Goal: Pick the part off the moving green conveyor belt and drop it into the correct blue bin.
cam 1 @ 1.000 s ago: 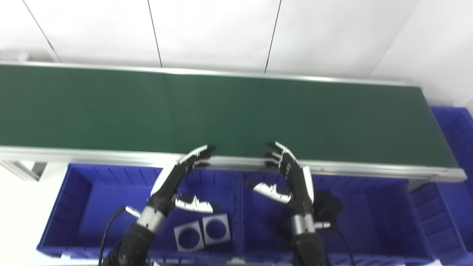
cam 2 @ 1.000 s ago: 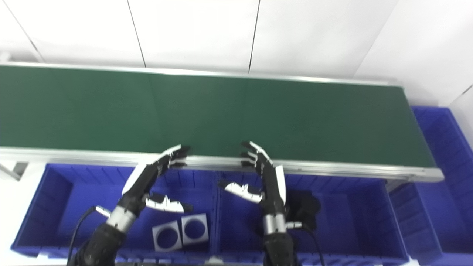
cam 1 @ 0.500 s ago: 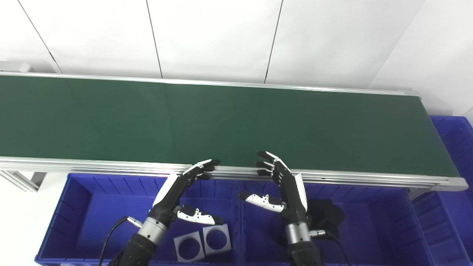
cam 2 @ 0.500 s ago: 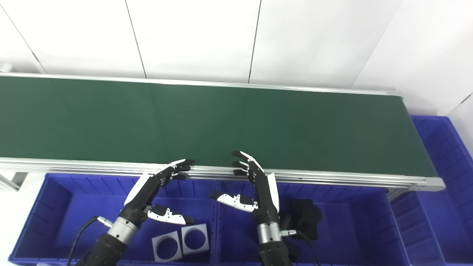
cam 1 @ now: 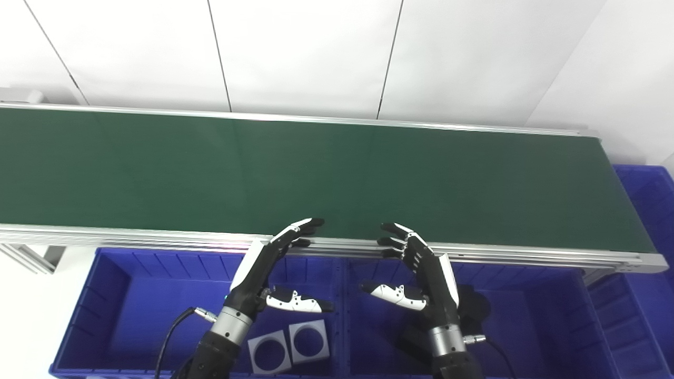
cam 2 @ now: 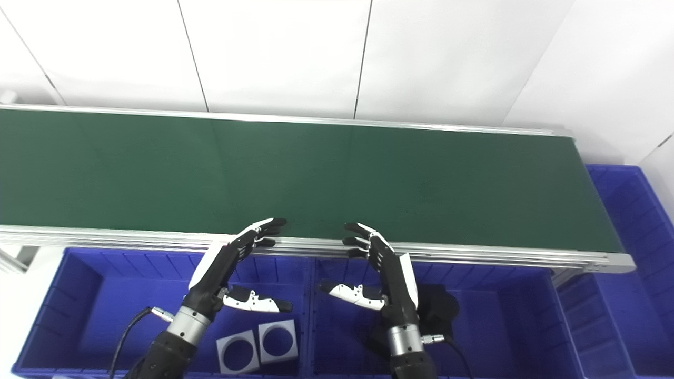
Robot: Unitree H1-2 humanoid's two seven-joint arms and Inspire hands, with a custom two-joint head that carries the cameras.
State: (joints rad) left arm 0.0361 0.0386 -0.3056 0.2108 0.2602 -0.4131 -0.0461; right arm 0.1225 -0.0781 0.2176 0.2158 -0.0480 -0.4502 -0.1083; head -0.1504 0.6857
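Both hands spread and empty at the near edge of the conveyor belt (cam 1: 337, 168).

The left hand (cam 1: 263, 268) and right hand (cam 1: 426, 268) hover over the blue bins (cam 1: 131, 295), fingers apart, gripping nothing. Two grey square parts (cam 1: 289, 347) lie in the bin below the left hand; a dark part (cam 1: 471, 308) sits behind the right hand.

Belt behind, bins in front

Conveyor belt (cam 1: 337, 168) runs left to right – left bin (cam 1: 131, 284) holds two square plates (cam 1: 288, 345); right bin (cam 1: 542, 316) adjoins it, a third bin (cam 1: 650, 210) at the belt's right end
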